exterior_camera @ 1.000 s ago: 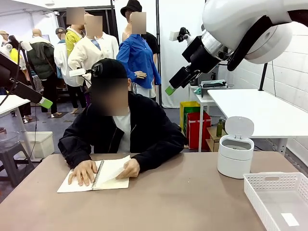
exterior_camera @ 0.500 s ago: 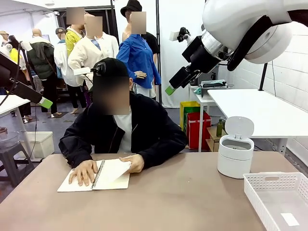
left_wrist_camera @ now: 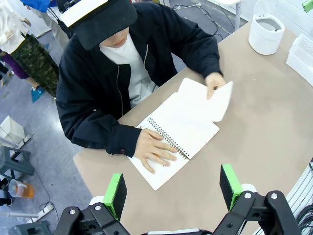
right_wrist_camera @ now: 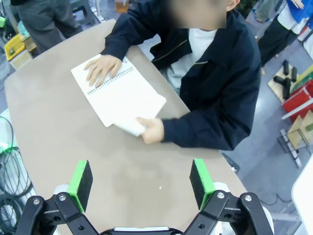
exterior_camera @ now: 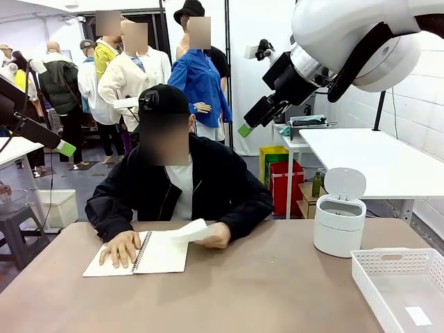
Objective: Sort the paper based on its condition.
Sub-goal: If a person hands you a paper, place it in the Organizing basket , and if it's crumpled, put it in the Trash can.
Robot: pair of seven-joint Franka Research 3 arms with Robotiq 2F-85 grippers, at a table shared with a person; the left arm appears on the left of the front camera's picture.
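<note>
The thin plain white paper sheet has lifted off the white spiral-bound notebook and is now in the person's hand, just right of it. Sorting is likely imminent. The left gripper and right gripper have their fingers apart and empty.

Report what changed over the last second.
The person's hand drew the thin white paper sheet toward the robot's right, past the edge of the white spiral-bound notebook. The other hand stayed flat on the notebook; the left end effector and right end effector stayed raised and open.
</note>
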